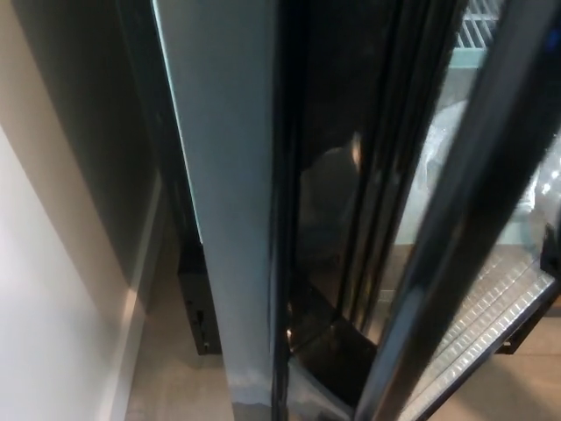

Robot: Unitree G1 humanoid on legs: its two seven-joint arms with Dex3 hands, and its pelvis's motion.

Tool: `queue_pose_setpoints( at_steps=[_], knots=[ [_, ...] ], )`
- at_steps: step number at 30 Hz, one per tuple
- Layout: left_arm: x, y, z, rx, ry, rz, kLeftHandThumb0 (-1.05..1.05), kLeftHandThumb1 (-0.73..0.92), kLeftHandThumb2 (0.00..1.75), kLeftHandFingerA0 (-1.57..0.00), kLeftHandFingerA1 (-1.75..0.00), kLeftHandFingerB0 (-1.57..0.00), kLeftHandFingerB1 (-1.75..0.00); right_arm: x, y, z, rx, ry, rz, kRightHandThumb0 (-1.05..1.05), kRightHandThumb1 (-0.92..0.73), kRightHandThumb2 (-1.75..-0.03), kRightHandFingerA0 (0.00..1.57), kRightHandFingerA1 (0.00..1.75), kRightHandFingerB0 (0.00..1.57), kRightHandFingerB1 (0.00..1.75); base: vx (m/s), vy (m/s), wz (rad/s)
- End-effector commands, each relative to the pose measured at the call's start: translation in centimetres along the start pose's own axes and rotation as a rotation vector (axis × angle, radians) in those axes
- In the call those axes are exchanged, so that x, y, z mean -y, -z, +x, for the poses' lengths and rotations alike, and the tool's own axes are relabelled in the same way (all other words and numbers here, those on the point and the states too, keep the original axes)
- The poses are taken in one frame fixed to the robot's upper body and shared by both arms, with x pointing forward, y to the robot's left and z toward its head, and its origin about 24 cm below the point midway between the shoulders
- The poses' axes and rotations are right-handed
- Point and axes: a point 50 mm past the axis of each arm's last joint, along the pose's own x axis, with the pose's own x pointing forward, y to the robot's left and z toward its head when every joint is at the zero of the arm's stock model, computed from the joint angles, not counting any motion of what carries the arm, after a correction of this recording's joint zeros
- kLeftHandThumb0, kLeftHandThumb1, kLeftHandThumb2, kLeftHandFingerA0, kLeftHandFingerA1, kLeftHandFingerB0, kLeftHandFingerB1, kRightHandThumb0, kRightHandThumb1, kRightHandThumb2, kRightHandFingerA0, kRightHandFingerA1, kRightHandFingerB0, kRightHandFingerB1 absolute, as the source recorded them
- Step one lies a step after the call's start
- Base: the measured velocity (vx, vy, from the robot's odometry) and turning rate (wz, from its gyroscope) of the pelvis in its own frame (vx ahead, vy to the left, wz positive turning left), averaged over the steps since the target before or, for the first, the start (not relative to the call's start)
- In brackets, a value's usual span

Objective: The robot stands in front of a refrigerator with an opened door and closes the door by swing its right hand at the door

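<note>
The right hand (552, 250) shows only as a dark sliver at the right edge of the head view, partly cut off by the frame, so whether its fingers are spread or closed cannot be told, nor whether it touches anything. The left hand is out of view.

The refrigerator door (456, 210) runs as a thick black bar slanting from the top right down to the bottom centre, its edge turned toward the camera and standing just left of that sliver of hand. Behind and left of it lie a white wire shelf (491, 303) and crumpled clear plastic (443, 145). Left of the door a narrow gap opens onto black vertical frame rails (372, 175) with glossy, reflective faces. Further left stands a tall, smooth pale grey-blue panel (223, 193), its long edges straight and nearly upright.

A dark wall (88, 114) and a white skirting strip (131, 307) close in the left side, leaving a slim channel of beige floor (171, 377) beside a black base block (200, 311).
</note>
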Motion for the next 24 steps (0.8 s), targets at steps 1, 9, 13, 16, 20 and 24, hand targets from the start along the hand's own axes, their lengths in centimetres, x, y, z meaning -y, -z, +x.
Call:
queue_pose_setpoints(
  at_steps=[1, 9, 13, 16, 20, 24],
  knots=[
    [-0.9, 0.4, -0.2, 0.012, -0.034, 0.073, -0.48, 0.61, 0.97, -0.39, -0.56, -0.26, -0.48, -6.6, 0.0, 2.4, 0.288, -0.293, -0.37, -0.87, -0.86, -1.06, 0.0, 0.05, 0.0, 0.08, 0.0, 0.0, 0.0],
    [-1.1, -0.5, 0.0, 0.03, -0.023, 0.025, -0.52, 0.63, 0.93, -0.37, -0.52, -0.26, -0.46, -13.3, 8.8, 1.9, 0.035, -0.785, -0.485, -0.78, -0.77, -1.09, 0.0, 0.16, 0.03, 0.21, 0.0, 0.0, 0.0],
    [-1.2, -0.8, 0.1, 0.046, -0.025, 0.025, -0.48, 0.62, 0.94, -0.39, -0.54, -0.28, -0.48, -14.0, 12.8, 0.6, -0.138, -0.96, -0.594, -0.68, -0.88, -0.66, 0.03, 0.22, 0.09, 0.24, 0.0, 0.0, 0.0],
    [-1.2, -0.8, 0.0, 0.05, -0.022, 0.031, -0.48, 0.62, 0.95, -0.39, -0.55, -0.27, -0.48, -13.9, 15.0, -0.3, -0.234, -1.031, -0.663, -0.76, -0.73, -1.03, 0.0, 0.25, 0.12, 0.31, 0.0, 0.0, 0.0],
    [-1.3, -0.9, 0.1, 0.048, -0.025, 0.039, -0.48, 0.62, 0.95, -0.39, -0.55, -0.27, -0.48, -12.8, 17.6, -1.2, -0.378, -1.121, -0.734, -0.7, -0.82, -0.69, 0.08, 0.22, 0.13, 0.24, 0.0, 0.0, 0.0],
    [-1.5, -0.9, 0.0, 0.051, -0.022, 0.073, -0.47, 0.63, 0.96, -0.4, -0.55, -0.29, -0.48, -11.2, 18.8, -2.5, -0.441, -1.174, -0.77, -0.75, -0.72, -1.06, 0.0, 0.31, 0.16, 0.41, 0.0, 0.0, 0.0]
  ],
)
